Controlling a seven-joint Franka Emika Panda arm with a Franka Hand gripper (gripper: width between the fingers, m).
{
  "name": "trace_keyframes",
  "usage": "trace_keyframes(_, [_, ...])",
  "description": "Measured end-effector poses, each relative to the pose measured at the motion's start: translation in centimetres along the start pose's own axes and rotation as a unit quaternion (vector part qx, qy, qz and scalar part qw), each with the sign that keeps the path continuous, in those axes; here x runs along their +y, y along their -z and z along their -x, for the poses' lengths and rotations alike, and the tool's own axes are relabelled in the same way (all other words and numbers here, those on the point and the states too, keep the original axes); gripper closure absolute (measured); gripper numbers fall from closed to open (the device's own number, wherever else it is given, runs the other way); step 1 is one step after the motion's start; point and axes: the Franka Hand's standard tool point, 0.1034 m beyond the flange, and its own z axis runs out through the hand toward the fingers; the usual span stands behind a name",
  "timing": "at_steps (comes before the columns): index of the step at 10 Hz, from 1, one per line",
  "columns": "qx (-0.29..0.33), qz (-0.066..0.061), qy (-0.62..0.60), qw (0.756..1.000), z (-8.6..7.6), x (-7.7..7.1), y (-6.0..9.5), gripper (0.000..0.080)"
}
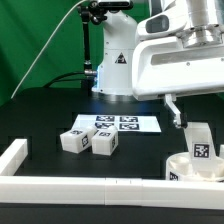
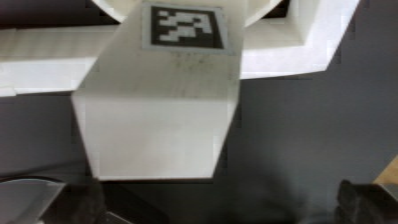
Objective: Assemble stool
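Note:
The round white seat (image 1: pixel 190 168) lies at the exterior view's lower right, against the border rail. One chunky white leg (image 1: pixel 198 141) stands upright on it, tag facing out. My gripper (image 1: pixel 179 112) hangs just above that leg, open and not touching it. In the wrist view the tagged leg (image 2: pixel 160 110) fills the middle, beyond my open gripper (image 2: pixel 214 192), and two dark fingers show at the frame's lower corners. Two more loose legs (image 1: pixel 75 140) (image 1: pixel 104 144) lie side by side on the black table.
The marker board (image 1: pixel 116 124) lies flat behind the two loose legs. A white border rail (image 1: pixel 70 186) runs along the table's front and up the exterior view's left side. The robot base (image 1: pixel 112 65) stands behind the marker board.

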Motion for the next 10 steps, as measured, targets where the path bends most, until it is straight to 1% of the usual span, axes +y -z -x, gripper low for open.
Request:
trace_keyframes(2, [-0.01,0.0,0.01,1.0,0.1,0.2,-0.1,0.015])
trace_keyframes(3, [-0.006,0.004,0.026,1.0,0.2,0.8,-0.4,0.015])
trace_keyframes(4, [-0.039,0.004,0.035,0.999,0.6,1.2,-0.5,0.015])
trace_keyframes(5, [-0.089,0.0,0.036,0.995,0.0,1.6,0.1,0.015])
trace_keyframes(6, [-0.126,-0.004,0.034,0.991,-0.9,1.7,0.8,0.015])
trace_keyframes(7, [-0.152,-0.007,0.029,0.988,-1.0,1.8,1.0,0.015])
trace_keyframes(8, [-0.197,-0.013,0.028,0.98,-0.3,1.5,1.2,0.015])
trace_keyframes(9, [-0.236,-0.018,0.028,0.971,-0.2,1.3,1.2,0.015])
trace_keyframes(10, [-0.223,-0.021,0.056,0.973,-0.7,1.4,0.9,0.015])
